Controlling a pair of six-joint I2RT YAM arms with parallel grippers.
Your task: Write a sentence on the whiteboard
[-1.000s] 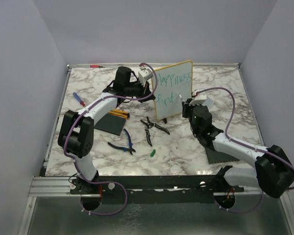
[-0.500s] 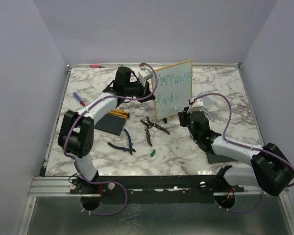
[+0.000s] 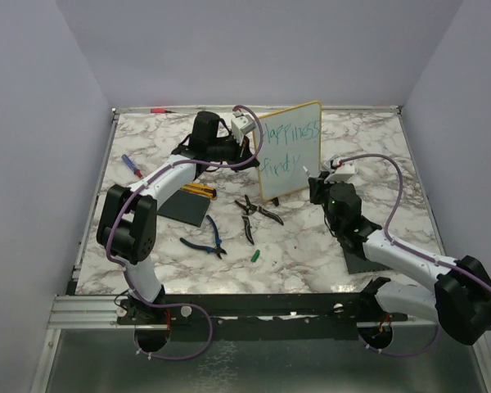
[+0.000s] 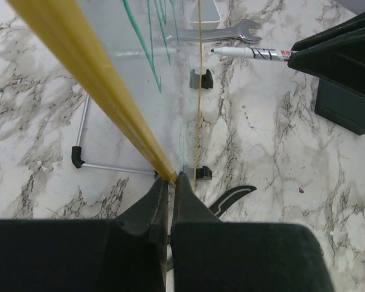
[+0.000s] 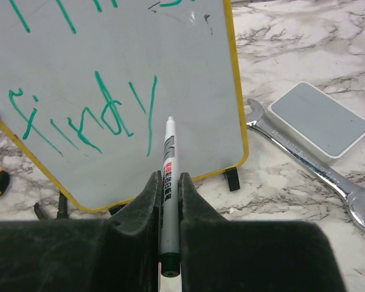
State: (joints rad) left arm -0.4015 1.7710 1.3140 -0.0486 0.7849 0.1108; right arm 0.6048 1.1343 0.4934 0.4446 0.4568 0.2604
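Right wrist, right gripper [image 5: 168, 177] clamps marker [image 5: 168, 152] near whiteboard [image 5: 109, 67], left gripper [image 4: 170, 177] clamps rim [image 4: 91, 67]

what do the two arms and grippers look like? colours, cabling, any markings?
The left arm and right arm have white links between chunky black joint housings. A purple cable loops outside each, from base to wrist, and a small white box sits at each wrist. The left gripper and right gripper have matte black fingers tapering to narrow tips. No markings are visible.
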